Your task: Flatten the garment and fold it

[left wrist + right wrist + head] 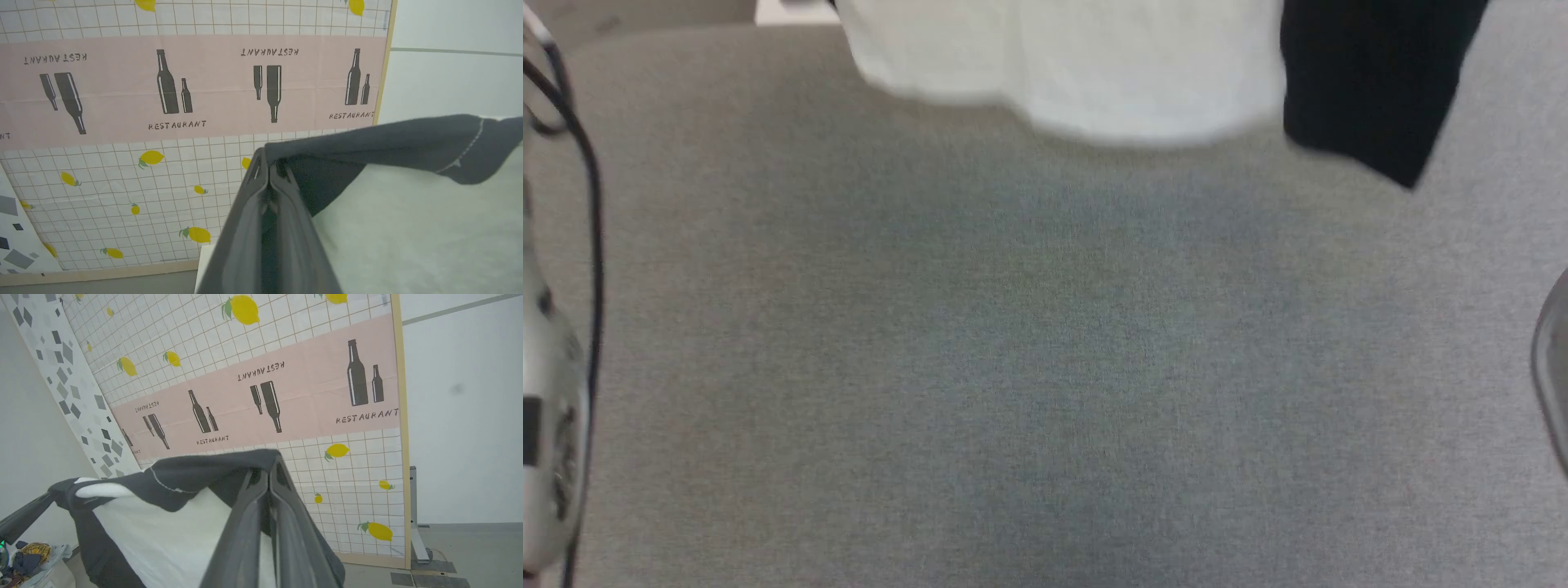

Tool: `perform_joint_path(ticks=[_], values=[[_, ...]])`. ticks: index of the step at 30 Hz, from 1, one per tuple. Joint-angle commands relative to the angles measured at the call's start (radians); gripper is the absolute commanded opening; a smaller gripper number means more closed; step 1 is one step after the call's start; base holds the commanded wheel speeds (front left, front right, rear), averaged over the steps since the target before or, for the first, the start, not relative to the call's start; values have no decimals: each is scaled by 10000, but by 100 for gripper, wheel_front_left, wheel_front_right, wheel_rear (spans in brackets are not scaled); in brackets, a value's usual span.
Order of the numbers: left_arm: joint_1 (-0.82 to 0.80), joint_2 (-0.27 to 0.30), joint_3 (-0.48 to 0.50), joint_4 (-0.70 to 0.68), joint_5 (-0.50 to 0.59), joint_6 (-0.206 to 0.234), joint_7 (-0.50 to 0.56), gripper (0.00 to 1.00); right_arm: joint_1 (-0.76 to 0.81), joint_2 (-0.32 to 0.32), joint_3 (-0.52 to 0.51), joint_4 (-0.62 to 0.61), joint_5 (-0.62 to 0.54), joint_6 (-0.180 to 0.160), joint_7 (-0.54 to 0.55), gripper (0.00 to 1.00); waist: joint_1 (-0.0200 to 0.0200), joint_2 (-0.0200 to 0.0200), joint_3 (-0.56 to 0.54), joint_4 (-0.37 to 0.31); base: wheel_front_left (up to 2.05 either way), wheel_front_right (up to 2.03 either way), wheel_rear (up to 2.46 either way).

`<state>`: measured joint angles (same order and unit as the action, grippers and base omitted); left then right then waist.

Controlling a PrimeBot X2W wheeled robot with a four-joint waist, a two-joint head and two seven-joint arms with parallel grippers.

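The grey table (1045, 367) spreads out below me. The garment (1070, 73) hangs over it at twelve o'clock in the head view, and its black sleeve (1372, 82) dangles at one o'clock. My left gripper (267, 167) is pressed together on black sleeve cloth, and my right gripper (269, 473) pinches the other side. I judge this to be the flattening step. Next I should lower the shirt hem first and draw it back smooth, with the arms well apart.
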<state>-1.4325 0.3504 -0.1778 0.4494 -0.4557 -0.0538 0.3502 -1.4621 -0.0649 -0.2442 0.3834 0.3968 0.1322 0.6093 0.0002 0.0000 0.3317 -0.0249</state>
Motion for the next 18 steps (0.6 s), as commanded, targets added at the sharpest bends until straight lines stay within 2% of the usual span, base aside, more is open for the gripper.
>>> perform_joint_path(ticks=[1, 5, 9, 14, 18], values=[[-532, 168, 36, 234, 226, 156, -329, 0, -490, -32, -43, 238, -210, -15, -427, 0, -2, 0, 1433, -321, 0, 0, 0], [-1399, 225, -99, 821, 684, 254, -1166, 0, -1440, 23, -51, 941, -571, -15, -1385, 0, -2, 0, 2100, -352, 0, 0, 0], [-1780, 130, -205, 1382, 822, 140, -2009, 0, -1847, 59, 19, 1548, -748, -15, -2088, 0, -2, 0, 2605, -313, 0, 0, 0], [-1467, 52, -263, 2148, 753, -39, -2762, 0, -1614, 24, 394, 2185, -511, -15, -2366, 0, -2, 0, 2840, -238, 0, 0, 0], [-920, -84, -333, 2640, 557, -288, -3369, 0, -958, -245, 912, 2315, -36, -15, -2452, 0, -2, 0, 2751, -57, 0, 0, 0]])
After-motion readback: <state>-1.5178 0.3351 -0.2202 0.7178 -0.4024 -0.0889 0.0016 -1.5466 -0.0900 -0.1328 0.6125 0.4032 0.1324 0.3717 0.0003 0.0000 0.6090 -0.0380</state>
